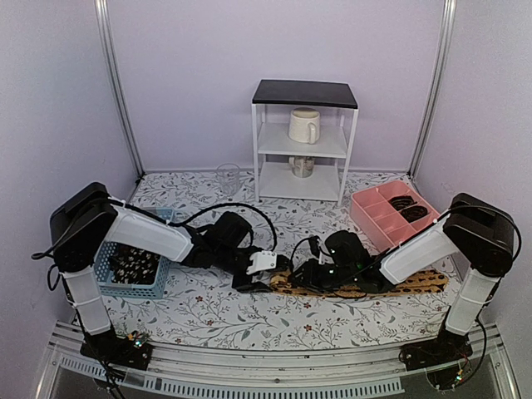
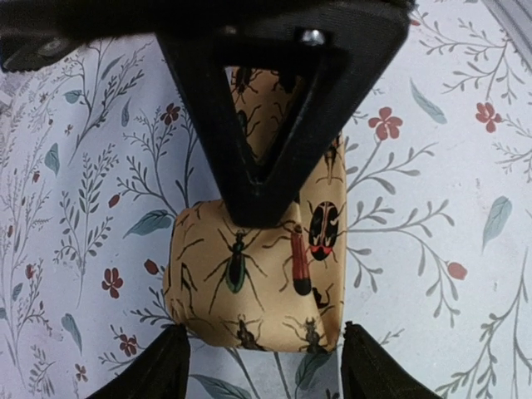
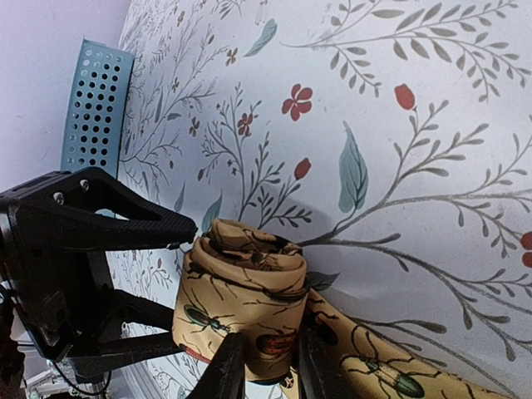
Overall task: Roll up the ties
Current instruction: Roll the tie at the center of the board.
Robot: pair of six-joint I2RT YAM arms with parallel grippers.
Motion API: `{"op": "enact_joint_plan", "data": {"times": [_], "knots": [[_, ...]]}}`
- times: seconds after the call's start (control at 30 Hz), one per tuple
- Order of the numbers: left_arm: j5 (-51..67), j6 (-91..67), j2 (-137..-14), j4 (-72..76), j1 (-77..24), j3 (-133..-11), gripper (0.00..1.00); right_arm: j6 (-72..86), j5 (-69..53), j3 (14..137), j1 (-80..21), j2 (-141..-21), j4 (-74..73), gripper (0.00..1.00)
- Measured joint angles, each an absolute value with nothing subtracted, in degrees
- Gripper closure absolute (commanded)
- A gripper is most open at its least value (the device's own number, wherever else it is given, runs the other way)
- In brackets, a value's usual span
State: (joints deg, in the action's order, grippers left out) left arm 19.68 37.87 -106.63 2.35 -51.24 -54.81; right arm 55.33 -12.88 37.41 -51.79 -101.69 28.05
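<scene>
From above, the left pincer [image 1: 264, 266] and right pincer [image 1: 320, 270] meet almost tip to tip. The tan tie [image 1: 420, 281] runs flat from them out under the right arm, parallel to the table's near edge. Back along the left arm sits a blue mesh basket [image 1: 133, 288] holding dark ties [image 1: 133, 264]. A pink divided tray [image 1: 371, 218] stands out past the right pincer. The floral tablecloth [image 1: 208, 307] runs on ahead of both to a white shelf [image 1: 283, 145].

In the left wrist view, the rolled end [image 2: 241, 283] is a plump, soft fold of smooth cloth printed with beetles. The left pincer is spread wide, its fingertips [image 2: 170, 370] just outside the roll's two side edges. A hard black triangular finger of the right pincer lies over the roll from the far side.

In the right wrist view, the right pincer [image 3: 266, 366] is clamped on the rolled end [image 3: 245, 283]. One left fingertip touches the roll's side, and the unrolled length trails off to the lower right.
</scene>
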Motion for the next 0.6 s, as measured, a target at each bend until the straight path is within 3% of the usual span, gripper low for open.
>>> {"op": "enact_joint_plan", "data": {"times": [0.6], "knots": [[26.5,41.5,-109.9,3.8,-49.9,-57.1,0.38,55.4,-13.7,37.4,-51.7,-101.7,28.4,0.77]]}}
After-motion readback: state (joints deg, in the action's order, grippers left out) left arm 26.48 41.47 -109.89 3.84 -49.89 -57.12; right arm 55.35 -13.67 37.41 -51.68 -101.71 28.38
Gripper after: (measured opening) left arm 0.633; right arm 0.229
